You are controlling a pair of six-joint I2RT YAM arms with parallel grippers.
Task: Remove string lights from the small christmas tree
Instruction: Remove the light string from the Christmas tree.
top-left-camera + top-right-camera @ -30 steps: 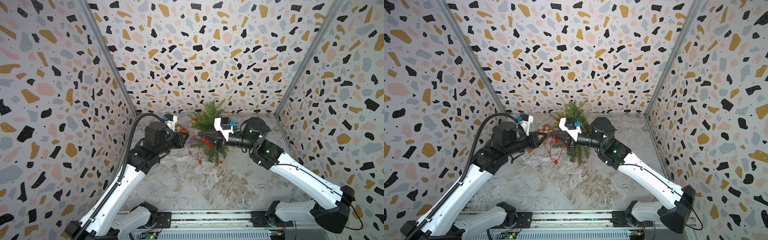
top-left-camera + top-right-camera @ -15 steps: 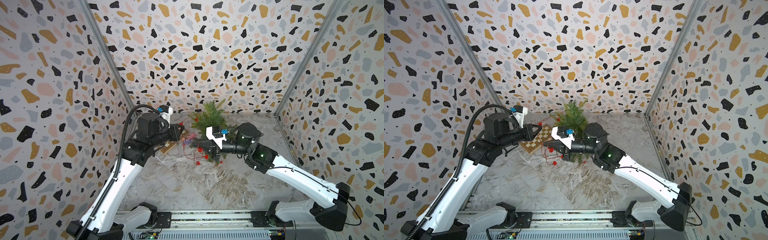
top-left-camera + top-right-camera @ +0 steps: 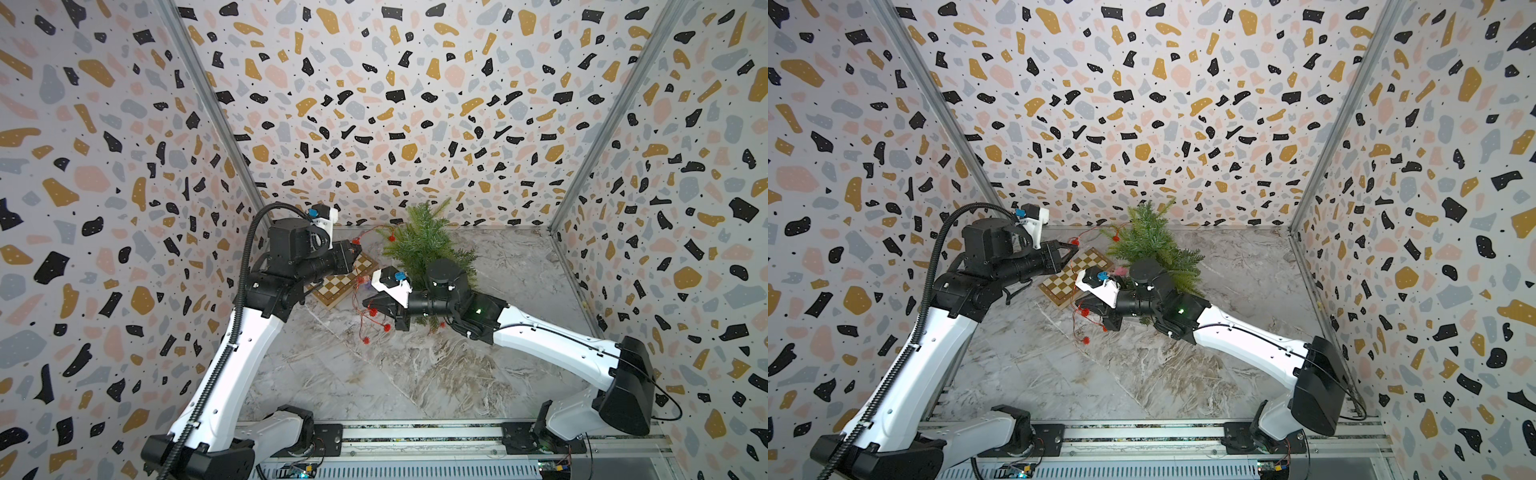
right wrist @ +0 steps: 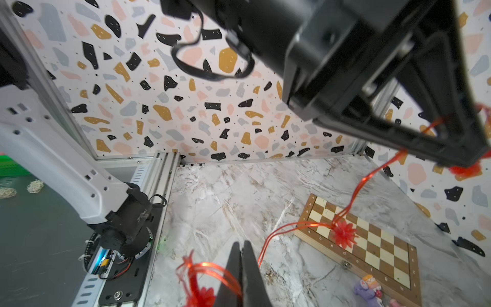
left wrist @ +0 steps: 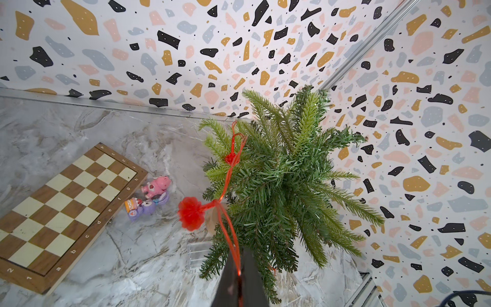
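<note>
String lights: You have a thin red-orange wire with small red spiky bulbs. At the centre of the left wrist view it runs from the branches down into the left gripper. In a top view, more of it hangs in loose loops at mid-frame.
Tree: The small green artificial pine stands upright at the back centre of the grey marbled surface, just right of the wooden chessboard.
Handling: The wire looks light and limp and likely to snag on the needles. The tree also looks light, so a hard pull may drag or tip it. Take the wire between bulbs, close to the caught branch.
Left gripper: The left gripper is closed tight on the wire and raised over the chessboard's far corner.
Right gripper: The right gripper is closed too and pinches a loop of wire, with bulbs dangling beneath it.
</note>
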